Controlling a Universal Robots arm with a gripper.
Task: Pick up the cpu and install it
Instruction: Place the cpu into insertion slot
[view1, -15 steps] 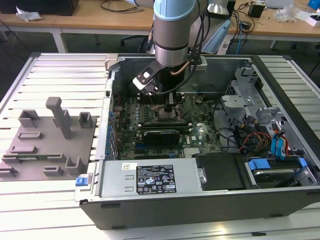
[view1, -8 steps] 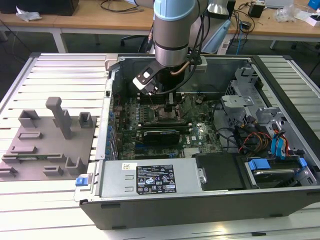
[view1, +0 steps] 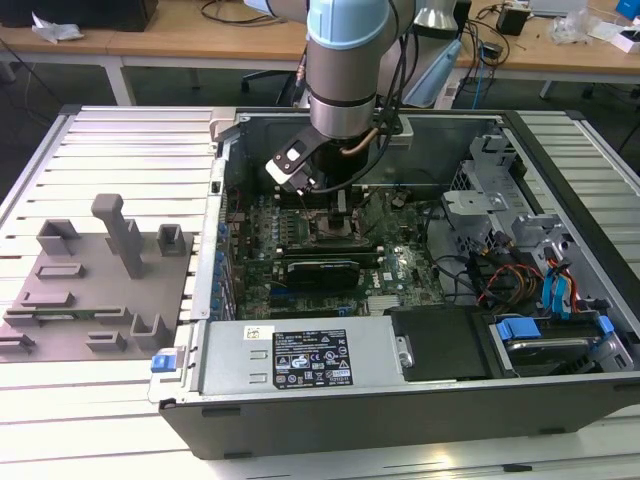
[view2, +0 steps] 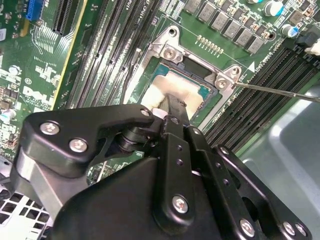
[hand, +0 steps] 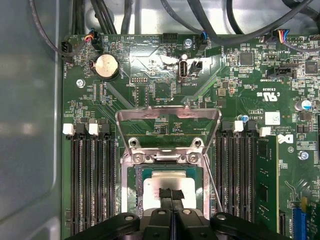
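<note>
One tool (hand: 171, 194) stands over the socket (hand: 128, 187) on the board (hand: 240, 100) inside the open case (view1: 300, 400); it is clenched, its fingers (view2: 176, 114) meeting with just a seam between them in the first wrist view, grasping nothing; the joined ends touch the middle of the cpu (hand: 155, 186) or sit just off it; I cannot tell which. The cpu lies flat inside the socket, square to the frame, its green rim showing on the sides in view; the plate (hand: 167, 117) stands tilted open at the socket's edge away from the tool; the thin lever (hand: 214, 186) runs free just beside the socket.

The step in hand looks like seating the chip; judged from this, it goes well if any push is light and straight down on the lid's middle, never sideways, since a socket's contacts likely bend easily; the chip should rest level, corners matching the frame. The grey blocks (view1: 100, 270) sit on the counter (view1: 100, 130), well apart from the socket, outside the case.
</note>
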